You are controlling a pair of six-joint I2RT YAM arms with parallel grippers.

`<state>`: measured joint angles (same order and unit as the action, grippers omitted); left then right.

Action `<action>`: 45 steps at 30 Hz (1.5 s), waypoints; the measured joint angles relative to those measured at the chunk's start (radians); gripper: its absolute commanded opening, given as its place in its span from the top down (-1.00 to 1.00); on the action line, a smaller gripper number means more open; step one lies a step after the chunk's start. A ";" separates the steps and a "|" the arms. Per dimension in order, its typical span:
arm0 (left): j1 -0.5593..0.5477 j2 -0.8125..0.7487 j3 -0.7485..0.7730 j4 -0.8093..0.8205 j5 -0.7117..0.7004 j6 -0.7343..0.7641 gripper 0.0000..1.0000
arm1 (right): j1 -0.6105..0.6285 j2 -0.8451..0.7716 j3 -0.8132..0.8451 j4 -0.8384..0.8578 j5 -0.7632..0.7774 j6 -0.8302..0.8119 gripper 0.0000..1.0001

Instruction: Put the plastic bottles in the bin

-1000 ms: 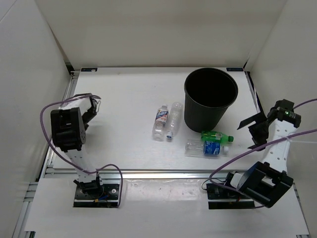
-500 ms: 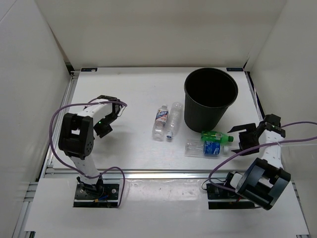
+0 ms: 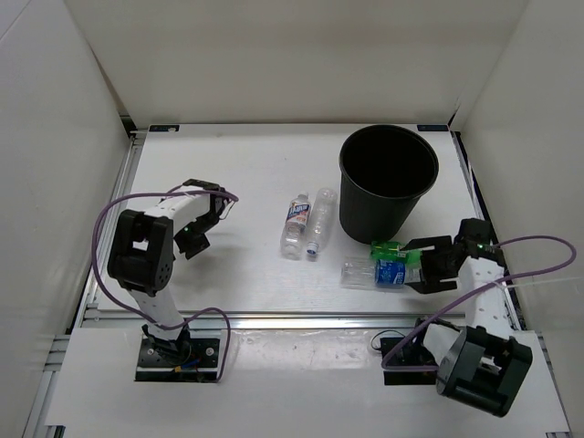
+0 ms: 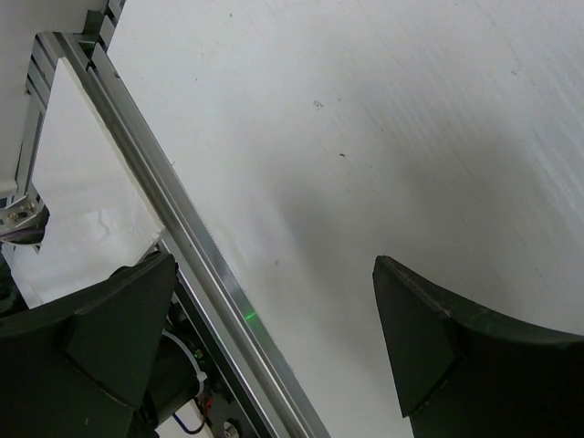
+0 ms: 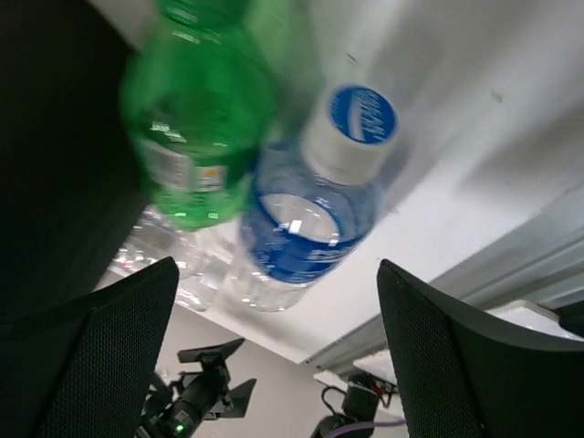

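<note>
The black bin (image 3: pixel 388 182) stands upright at the back right. A green bottle (image 3: pixel 392 249) and a clear bottle with a blue label (image 3: pixel 376 273) lie side by side in front of it. My right gripper (image 3: pixel 409 265) is open with its jaws on either side of their cap ends. In the right wrist view the green bottle (image 5: pixel 196 137) and the blue-label bottle (image 5: pixel 306 214) lie just ahead of the gripper (image 5: pixel 276 269). A blue-and-white label bottle (image 3: pixel 294 224) and a plain clear bottle (image 3: pixel 319 222) lie left of the bin. My left gripper (image 3: pixel 208 224) is open and empty.
The left wrist view shows my open left gripper (image 4: pixel 274 265) over bare white table, with the aluminium rail (image 4: pixel 182 237) of the table edge below. White walls enclose the table on the left, back and right.
My right gripper has swung left and down, from the right wall to the cap ends of the green and blue-label bottles. My left gripper has moved right, out over the table.
</note>
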<state>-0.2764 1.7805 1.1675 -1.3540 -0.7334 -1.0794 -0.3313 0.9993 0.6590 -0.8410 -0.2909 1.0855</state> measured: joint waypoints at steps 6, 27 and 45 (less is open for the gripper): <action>-0.014 -0.049 -0.018 -0.002 0.003 0.003 -1.00 | 0.167 0.022 -0.072 0.015 0.008 0.114 -0.88; -0.036 -0.106 -0.078 -0.003 0.005 0.030 -1.00 | 0.374 0.091 0.007 -0.059 0.090 0.219 0.29; -0.034 -0.270 0.176 -0.003 0.262 0.223 -1.00 | 0.423 0.248 1.341 -0.346 0.160 -0.069 0.15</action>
<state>-0.3107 1.5101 1.3434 -1.3575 -0.4713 -0.8566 0.0921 1.2476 1.9995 -1.1866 -0.1310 1.0161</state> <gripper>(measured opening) 1.000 0.655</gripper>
